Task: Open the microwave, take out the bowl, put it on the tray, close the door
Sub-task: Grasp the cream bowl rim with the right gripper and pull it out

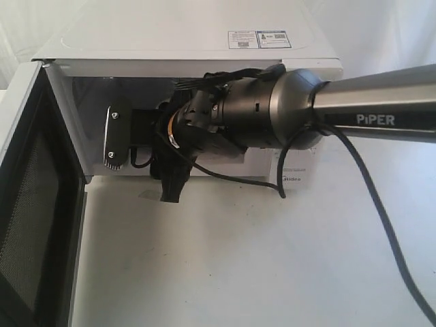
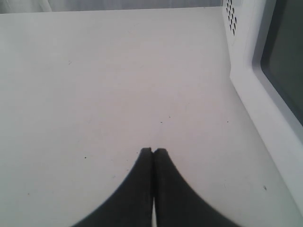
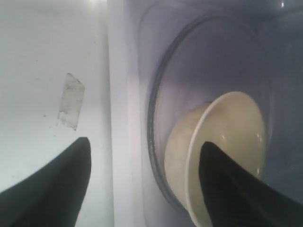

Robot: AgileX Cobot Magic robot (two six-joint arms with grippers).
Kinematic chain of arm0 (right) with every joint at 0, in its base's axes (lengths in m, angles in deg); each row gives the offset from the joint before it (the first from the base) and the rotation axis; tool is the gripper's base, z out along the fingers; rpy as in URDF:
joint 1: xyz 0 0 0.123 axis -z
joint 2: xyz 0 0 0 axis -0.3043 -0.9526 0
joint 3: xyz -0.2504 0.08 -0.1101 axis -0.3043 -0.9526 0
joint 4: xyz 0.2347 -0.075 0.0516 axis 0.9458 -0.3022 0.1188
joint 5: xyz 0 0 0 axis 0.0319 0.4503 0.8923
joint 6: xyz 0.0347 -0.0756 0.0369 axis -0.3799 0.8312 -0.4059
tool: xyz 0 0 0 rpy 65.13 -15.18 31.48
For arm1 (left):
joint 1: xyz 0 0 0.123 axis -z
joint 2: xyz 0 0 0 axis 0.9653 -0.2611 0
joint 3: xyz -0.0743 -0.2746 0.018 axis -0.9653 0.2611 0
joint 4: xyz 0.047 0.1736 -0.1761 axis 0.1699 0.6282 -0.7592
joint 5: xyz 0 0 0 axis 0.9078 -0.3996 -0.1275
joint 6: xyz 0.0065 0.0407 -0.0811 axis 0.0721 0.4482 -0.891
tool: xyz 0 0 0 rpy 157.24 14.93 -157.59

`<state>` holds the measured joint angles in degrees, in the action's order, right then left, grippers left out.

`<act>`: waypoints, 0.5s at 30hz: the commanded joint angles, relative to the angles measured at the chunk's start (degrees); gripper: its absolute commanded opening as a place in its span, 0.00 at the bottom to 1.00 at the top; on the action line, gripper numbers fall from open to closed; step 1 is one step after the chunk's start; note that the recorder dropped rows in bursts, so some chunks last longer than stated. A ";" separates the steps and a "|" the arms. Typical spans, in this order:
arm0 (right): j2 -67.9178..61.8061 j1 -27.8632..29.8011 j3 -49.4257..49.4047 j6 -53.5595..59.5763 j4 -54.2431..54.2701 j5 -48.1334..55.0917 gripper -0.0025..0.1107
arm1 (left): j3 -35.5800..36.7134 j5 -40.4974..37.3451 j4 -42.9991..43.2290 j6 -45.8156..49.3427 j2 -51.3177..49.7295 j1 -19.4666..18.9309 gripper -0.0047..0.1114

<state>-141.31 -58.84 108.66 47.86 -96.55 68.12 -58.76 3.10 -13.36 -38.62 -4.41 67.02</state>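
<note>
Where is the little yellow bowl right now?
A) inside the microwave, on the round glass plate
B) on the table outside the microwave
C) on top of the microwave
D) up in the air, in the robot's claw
A: the right wrist view shows the bowl sitting on the glass plate inside the microwave, and the right gripper is open, not closed on it.

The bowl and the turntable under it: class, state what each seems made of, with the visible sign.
Bowl: probably glazed ceramic, possibly plastic; cream, smooth, with small glints inside. Turntable: probably clear glass; see-through, with a dark shiny rim.
</note>
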 commanded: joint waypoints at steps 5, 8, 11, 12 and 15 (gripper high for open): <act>-0.62 0.00 0.21 -13.40 -14.66 -0.11 0.56 | 0.20 0.20 -0.27 -0.49 0.25 0.01 0.04; -1.88 0.13 0.30 -13.65 -14.92 -0.24 0.56 | 0.20 0.20 -0.27 -0.49 0.25 0.01 0.04; -3.51 0.63 0.94 -15.73 -15.06 -0.38 0.56 | 0.20 0.20 -0.27 -0.49 0.25 0.01 0.04; -4.05 0.82 1.23 -16.60 -15.32 -0.38 0.56 | 0.20 0.20 -0.27 -0.49 0.25 0.01 0.04; -5.09 1.17 1.85 -18.12 -15.32 -0.68 0.54 | 0.20 0.20 -0.27 -0.49 0.25 0.01 0.04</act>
<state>-145.64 -58.40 109.58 31.62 -111.17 67.90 -58.76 3.10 -13.36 -38.62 -4.41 67.02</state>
